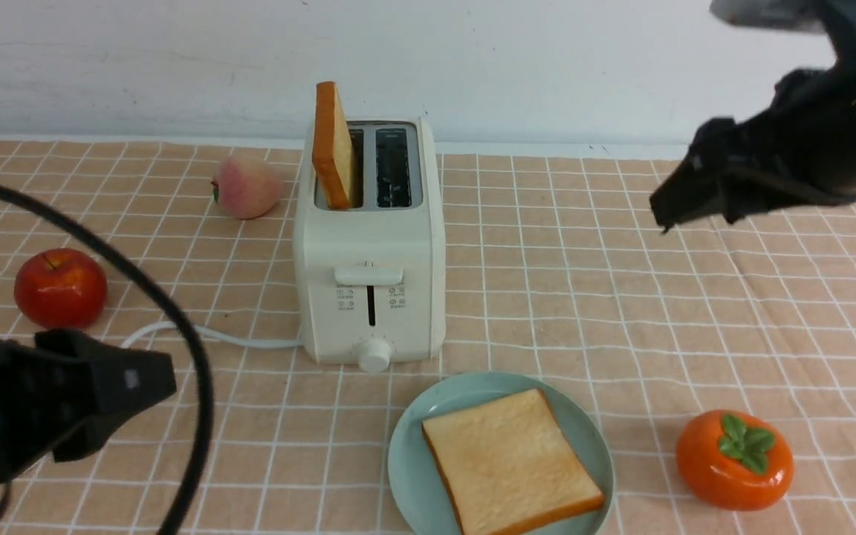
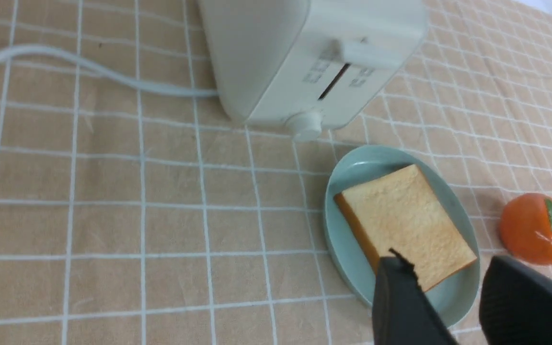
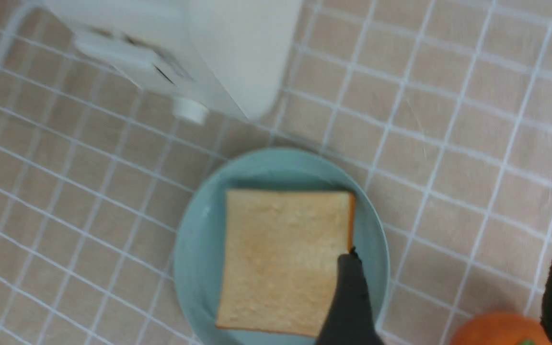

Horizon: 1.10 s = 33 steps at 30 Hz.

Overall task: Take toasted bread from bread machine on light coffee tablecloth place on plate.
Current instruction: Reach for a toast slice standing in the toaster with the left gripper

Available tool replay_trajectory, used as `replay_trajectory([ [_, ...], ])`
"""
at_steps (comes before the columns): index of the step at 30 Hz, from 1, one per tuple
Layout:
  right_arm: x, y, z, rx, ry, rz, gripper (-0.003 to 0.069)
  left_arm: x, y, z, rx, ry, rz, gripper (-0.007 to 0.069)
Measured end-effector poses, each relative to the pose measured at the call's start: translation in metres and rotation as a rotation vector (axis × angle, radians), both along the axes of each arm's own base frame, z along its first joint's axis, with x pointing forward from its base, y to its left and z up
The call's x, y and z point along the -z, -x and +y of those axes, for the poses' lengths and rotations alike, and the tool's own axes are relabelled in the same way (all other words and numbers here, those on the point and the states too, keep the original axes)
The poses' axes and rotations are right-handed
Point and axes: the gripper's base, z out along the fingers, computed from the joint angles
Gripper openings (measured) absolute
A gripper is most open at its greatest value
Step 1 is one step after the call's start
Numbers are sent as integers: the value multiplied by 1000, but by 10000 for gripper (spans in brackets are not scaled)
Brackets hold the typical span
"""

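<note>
The cream-white bread machine stands mid-table on the light coffee tablecloth. One slice of toasted bread stands upright in its left slot; the right slot is empty. A second slice lies flat on the teal plate in front of the bread machine. My left gripper hovers high at the front left, open and empty; its wrist view looks over the plate and the slice. My right gripper is raised at the right, open and empty, behind and to the right of the plate.
A red apple and a peach lie left of the bread machine. An orange persimmon sits right of the plate. The white cord runs left from the bread machine. A black cable loops over my left arm.
</note>
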Motion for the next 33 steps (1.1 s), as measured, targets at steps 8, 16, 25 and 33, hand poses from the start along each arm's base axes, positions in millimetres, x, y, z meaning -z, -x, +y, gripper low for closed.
replay_trajectory([
  [8, -38, 35, -2, -158, 17, -189, 353, -8, -80, -22, 33, -156, 144, 442],
  [16, -41, 44, 2, -213, -43, -150, 340, -52, -140, -42, 38, -165, 30, 600],
  [25, -42, 45, 5, -223, -74, -140, 339, -48, -212, -84, 64, -309, 29, 575],
  [33, -41, 46, 5, -229, -78, -132, 339, -14, -257, -91, -44, -374, 61, 456],
])
